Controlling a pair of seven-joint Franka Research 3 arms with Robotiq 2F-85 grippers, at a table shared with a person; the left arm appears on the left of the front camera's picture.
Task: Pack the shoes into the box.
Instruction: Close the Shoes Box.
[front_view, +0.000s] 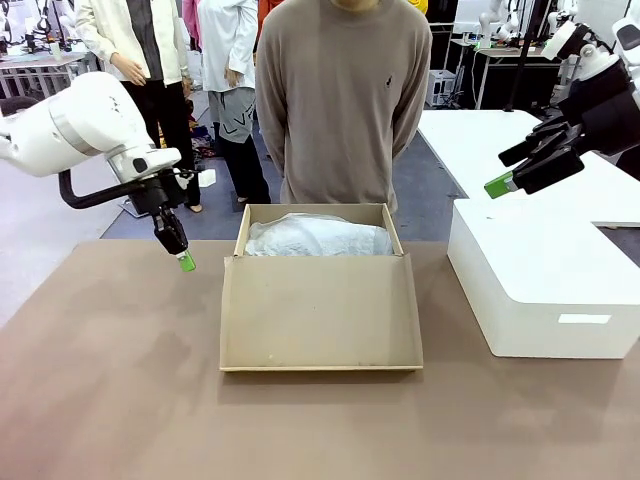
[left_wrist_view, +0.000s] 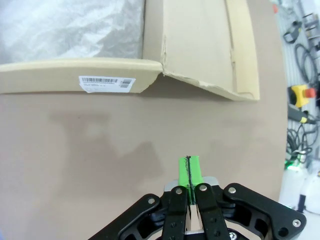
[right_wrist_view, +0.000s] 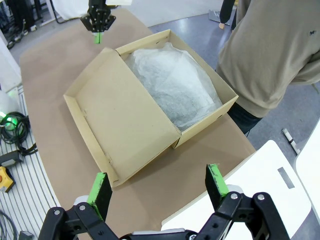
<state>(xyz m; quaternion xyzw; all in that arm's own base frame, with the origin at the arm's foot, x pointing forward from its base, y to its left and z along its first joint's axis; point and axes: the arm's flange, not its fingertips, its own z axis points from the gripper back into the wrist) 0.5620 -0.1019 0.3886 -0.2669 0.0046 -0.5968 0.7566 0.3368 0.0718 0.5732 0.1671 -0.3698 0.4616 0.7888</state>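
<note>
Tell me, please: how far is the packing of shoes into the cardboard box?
Done: the tan cardboard shoebox stands open, flap lid lying toward the robot, crumpled white tissue paper bulging inside; whether shoes lie beneath cannot be told. In hand: nothing; the left pincer is shut, empty, beside the box; the right pincer is open, raised. Left: probably closing the lid.
</note>
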